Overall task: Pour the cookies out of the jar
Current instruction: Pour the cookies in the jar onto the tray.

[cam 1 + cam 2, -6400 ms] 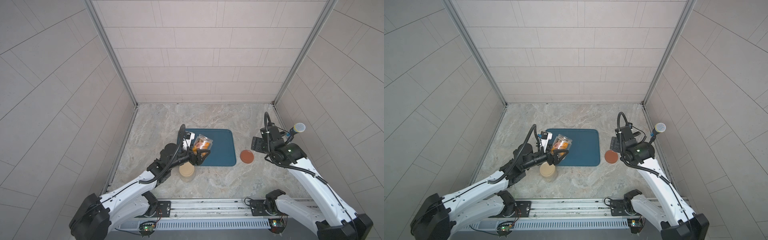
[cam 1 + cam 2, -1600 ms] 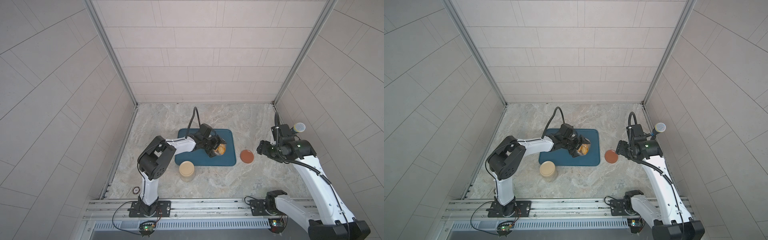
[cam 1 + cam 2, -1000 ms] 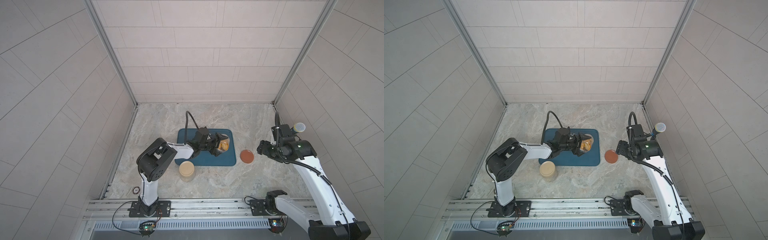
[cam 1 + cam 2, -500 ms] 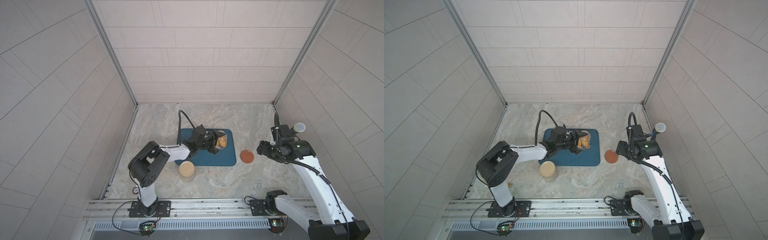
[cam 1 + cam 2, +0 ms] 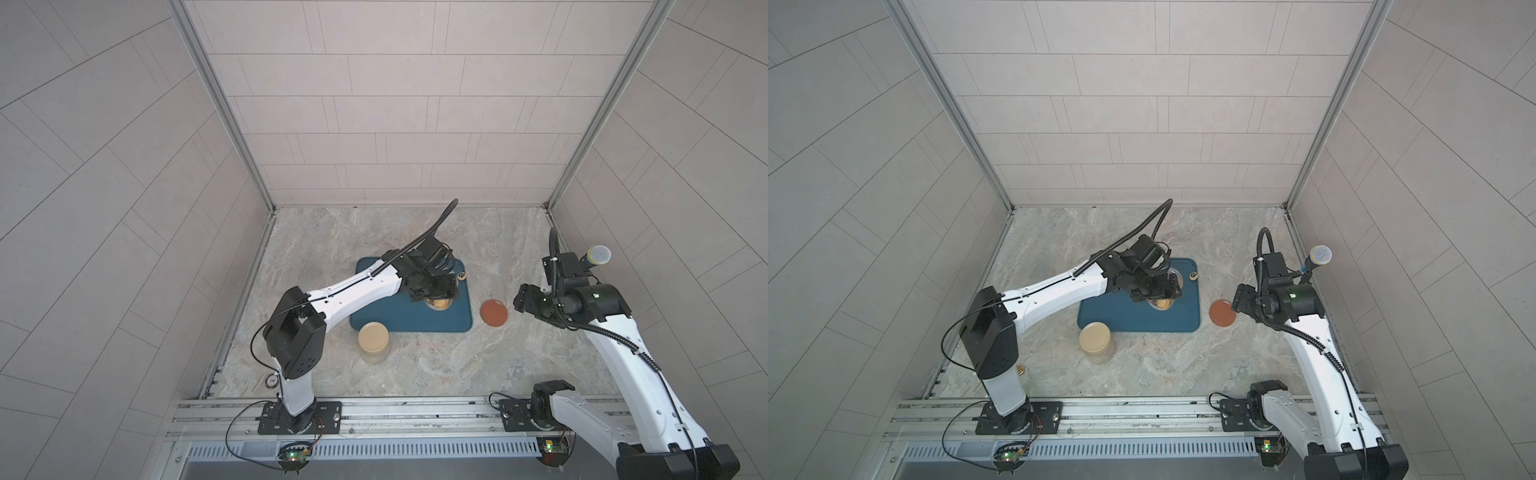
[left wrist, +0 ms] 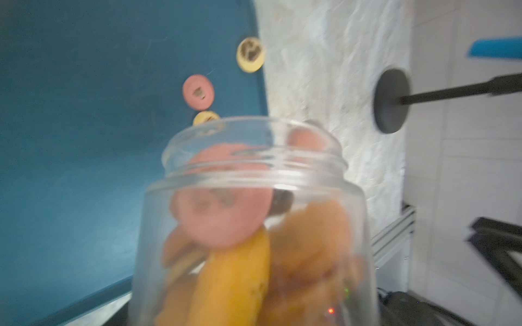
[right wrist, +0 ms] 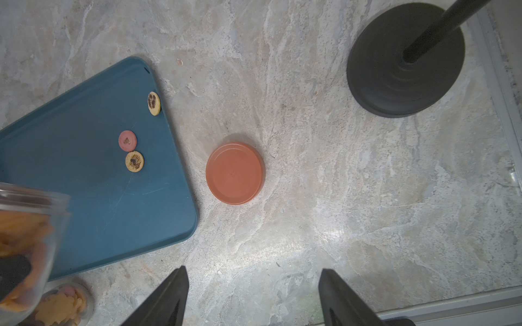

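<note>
Left tool clamped on the jar, its mouth tipped toward the far-right corner of the tray, most cookies inside

Top pair: mounted high over the front rail, facing down and toward the back wall; distant. Both top views take in the whole table and the tray.
Left wrist: pressed close behind the jar, facing along it onto the tray; blurred.
Right wrist: moderately high, facing straight down on the lid.
Shared by both wrist views: tray corner, three cookies, black stand base.
</note>
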Available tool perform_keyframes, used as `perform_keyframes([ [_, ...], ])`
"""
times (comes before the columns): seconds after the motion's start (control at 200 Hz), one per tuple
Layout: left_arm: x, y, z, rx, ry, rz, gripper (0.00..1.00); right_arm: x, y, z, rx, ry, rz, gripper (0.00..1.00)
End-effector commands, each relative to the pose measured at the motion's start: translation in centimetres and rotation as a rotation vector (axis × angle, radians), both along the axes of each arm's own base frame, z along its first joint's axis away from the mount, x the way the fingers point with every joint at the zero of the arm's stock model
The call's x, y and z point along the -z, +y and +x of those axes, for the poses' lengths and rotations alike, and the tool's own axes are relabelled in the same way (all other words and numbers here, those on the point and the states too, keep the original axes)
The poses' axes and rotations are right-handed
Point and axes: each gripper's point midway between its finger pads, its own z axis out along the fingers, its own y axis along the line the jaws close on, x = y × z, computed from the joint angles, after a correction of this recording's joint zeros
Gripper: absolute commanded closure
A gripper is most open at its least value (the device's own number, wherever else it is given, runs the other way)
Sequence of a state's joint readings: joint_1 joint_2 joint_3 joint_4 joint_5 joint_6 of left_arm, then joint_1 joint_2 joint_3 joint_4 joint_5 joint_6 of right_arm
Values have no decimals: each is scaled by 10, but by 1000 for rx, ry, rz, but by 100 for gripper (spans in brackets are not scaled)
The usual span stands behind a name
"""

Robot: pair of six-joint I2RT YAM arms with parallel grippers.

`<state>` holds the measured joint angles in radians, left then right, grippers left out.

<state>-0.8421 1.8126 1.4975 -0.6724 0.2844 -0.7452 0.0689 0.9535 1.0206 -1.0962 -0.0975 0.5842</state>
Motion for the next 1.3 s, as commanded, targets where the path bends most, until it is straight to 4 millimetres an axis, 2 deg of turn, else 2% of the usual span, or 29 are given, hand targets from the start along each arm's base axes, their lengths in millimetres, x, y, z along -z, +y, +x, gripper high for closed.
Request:
perform_keyframes([
  [0.0, 20, 21, -6, 67, 14, 114, 100, -2, -2, -2, 20, -11, 0, 23],
  [0.13, 22, 11, -6, 126, 21, 107, 100, -1, -1, -2, 16, -3, 9, 23],
  [0.22, 8, 7, -5, 201, -64, 132, 100, -4, 0, -3, 13, -8, 14, 23],
  [0.28, 22, 16, 2, 201, -91, 193, 100, -3, -2, -2, 16, -15, 2, 23],
  [0.345, 31, 18, -5, 245, 0, 202, 100, 0, -2, -1, 12, 2, 0, 23],
  [0.435, 37, 14, -10, 272, 21, 199, 100, 0, 0, -1, 10, 5, 13, 23],
  [0.55, 21, 3, -19, 313, 14, 159, 100, -2, -1, -1, 15, -7, 11, 23],
  [0.625, 19, 7, -13, 372, -46, 257, 100, -1, 0, -1, 14, -4, 11, 23],
  [0.731, 26, 32, 6, 471, -70, 517, 100, 1, 2, 1, 14, 5, 22, 23],
  [0.766, 30, 36, 5, 507, -64, 564, 100, 1, 2, 2, 14, 4, 27, 23],
  [0.841, 37, 31, -5, 585, -45, 573, 100, -3, 2, 1, 16, -7, 27, 23],
  [0.946, 46, 37, -10, 602, -40, 650, 100, -7, 0, 1, 17, -13, 12, 23],
  [1.071, 41, 34, -9, 579, -74, 630, 100, -4, 2, 1, 17, -6, 25, 23],
  [1.221, 13, 18, -13, 567, -135, 542, 100, -7, 2, 2, 17, -14, 25, 23],
  [1.296, 19, 12, -12, 525, -115, 491, 100, -6, 2, 3, 19, -9, 27, 23],
])
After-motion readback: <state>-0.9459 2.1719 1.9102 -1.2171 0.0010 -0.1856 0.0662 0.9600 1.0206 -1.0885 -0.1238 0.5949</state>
